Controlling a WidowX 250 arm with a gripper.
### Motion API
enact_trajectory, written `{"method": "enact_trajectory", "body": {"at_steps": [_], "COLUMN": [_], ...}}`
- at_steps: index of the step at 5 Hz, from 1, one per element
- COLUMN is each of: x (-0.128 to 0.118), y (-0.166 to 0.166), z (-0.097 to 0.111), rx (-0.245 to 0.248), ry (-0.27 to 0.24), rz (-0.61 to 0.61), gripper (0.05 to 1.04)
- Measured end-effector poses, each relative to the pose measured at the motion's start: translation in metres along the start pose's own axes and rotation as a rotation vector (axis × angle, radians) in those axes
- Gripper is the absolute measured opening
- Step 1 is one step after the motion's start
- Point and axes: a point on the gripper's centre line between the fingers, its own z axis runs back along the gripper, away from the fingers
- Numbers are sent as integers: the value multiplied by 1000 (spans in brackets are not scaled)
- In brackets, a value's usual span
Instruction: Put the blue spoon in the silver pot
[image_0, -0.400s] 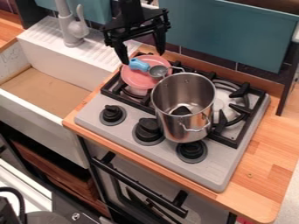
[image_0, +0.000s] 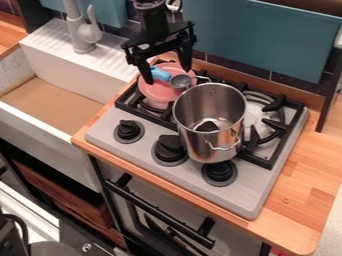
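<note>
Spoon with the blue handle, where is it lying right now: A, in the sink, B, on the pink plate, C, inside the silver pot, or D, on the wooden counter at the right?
B: the spoon lies across the pink plate, beside the silver pot.

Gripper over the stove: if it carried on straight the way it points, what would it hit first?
Probably the blue handle of the spoon, or the pink plate under it; the gripper points down at them, though its height above them is unclear.
</note>
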Motion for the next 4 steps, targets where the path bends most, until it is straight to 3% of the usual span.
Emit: {"method": "enact_trajectory", "body": {"at_steps": [1,3,4], "x": [20,43,48], "y": [-5,-9,-9], "z": [-15,-23,-41], "rx": [-43,-65,7], "ry": [-51,-153,-141], "rz": [157,370,465], "gripper": [995,995,995]}}
